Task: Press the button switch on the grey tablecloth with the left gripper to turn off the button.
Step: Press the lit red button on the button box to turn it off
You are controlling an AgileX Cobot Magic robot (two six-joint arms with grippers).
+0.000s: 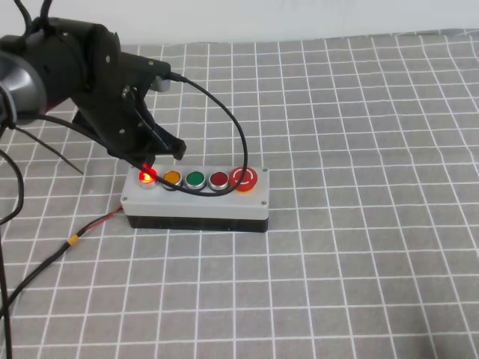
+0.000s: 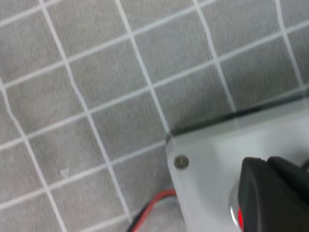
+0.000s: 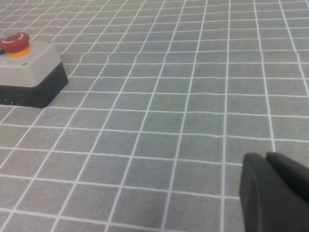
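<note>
The button switch (image 1: 196, 200), a light-grey box on a black base, lies on the grey tablecloth (image 1: 359, 149) left of centre, its red wire (image 1: 101, 222) trailing off to the left. Five buttons run along its top: the button (image 1: 147, 177) glowing bright red at the left end, then an orange button (image 1: 172, 179), a green button (image 1: 195, 179), a darker red button (image 1: 218, 179) and a red mushroom button (image 1: 244, 179). The left gripper (image 1: 153, 161) is angled down with its black fingertip (image 2: 275, 198) directly over the lit button; contact and jaw opening cannot be told. The right gripper (image 3: 275, 193) shows only a dark tip above bare cloth, its opening unclear
</note>
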